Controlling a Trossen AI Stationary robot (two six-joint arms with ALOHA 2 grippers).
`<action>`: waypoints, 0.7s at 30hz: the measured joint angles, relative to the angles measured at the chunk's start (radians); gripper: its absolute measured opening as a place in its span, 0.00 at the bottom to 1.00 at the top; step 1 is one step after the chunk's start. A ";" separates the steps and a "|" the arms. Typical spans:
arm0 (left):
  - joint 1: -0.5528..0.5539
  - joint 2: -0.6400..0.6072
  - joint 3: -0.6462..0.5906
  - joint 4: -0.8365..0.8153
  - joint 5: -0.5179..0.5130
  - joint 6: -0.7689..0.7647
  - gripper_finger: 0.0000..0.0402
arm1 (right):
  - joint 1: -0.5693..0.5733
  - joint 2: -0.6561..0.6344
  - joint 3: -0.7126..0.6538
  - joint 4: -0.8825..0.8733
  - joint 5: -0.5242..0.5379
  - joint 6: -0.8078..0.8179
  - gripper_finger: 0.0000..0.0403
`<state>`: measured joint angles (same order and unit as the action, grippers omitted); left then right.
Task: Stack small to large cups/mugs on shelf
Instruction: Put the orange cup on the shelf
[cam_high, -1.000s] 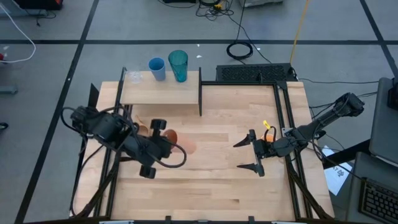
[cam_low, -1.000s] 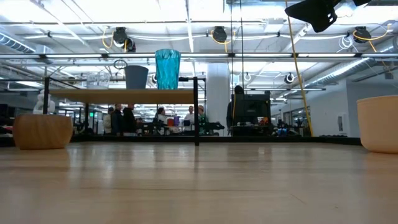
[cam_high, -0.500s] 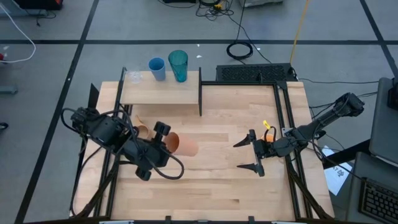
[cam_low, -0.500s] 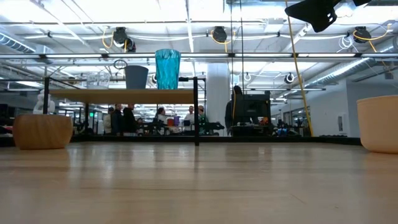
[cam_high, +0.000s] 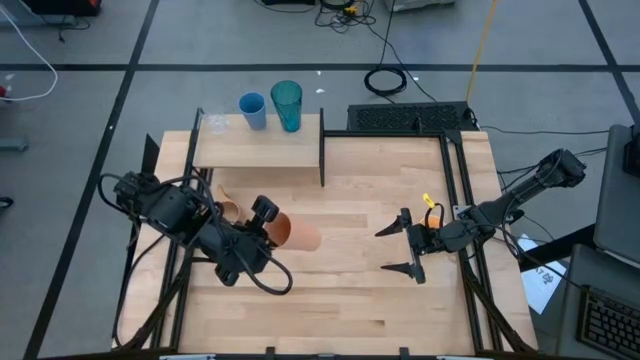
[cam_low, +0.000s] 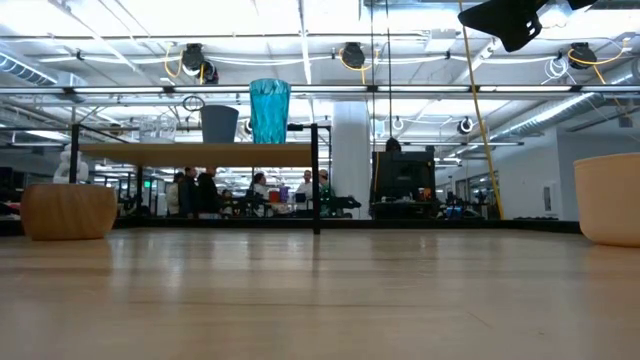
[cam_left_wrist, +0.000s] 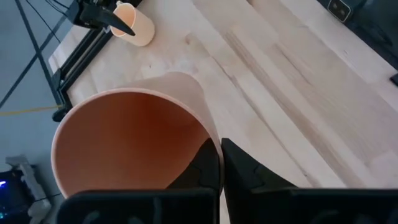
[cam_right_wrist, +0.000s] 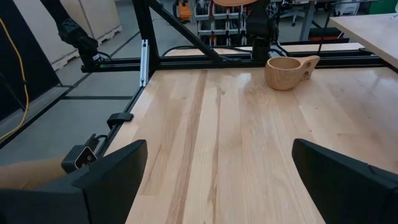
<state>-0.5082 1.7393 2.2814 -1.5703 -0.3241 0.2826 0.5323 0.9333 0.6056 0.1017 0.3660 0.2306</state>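
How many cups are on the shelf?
2 for sure: the blue cup and the teal tumbler, side by side at the shelf's far edge. Small clear things at its left corner may be more.

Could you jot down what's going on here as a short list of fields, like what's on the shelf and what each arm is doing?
On shelf: teal tumbler, blue cup
Left gripper: shut on orange cup rim, above the table
Right gripper: open, empty, waiting at the table's right side
Tan handled mug: on the table, untouched
Peach-orange mug: on the table, untouched
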 joint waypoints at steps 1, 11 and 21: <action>0.002 0.000 0.000 0.000 0.000 0.001 0.00 | 0.000 0.000 0.000 0.000 0.000 0.000 0.97; 0.004 0.000 0.000 0.002 -0.016 -0.099 0.00 | 0.000 0.000 0.000 0.000 0.000 0.000 0.97; 0.004 0.000 0.000 0.004 -0.037 -0.272 0.00 | 0.000 0.000 0.000 0.000 0.000 0.000 0.97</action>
<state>-0.5045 1.7393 2.2810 -1.5661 -0.3610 0.0102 0.5323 0.9337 0.6056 0.1017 0.3656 0.2306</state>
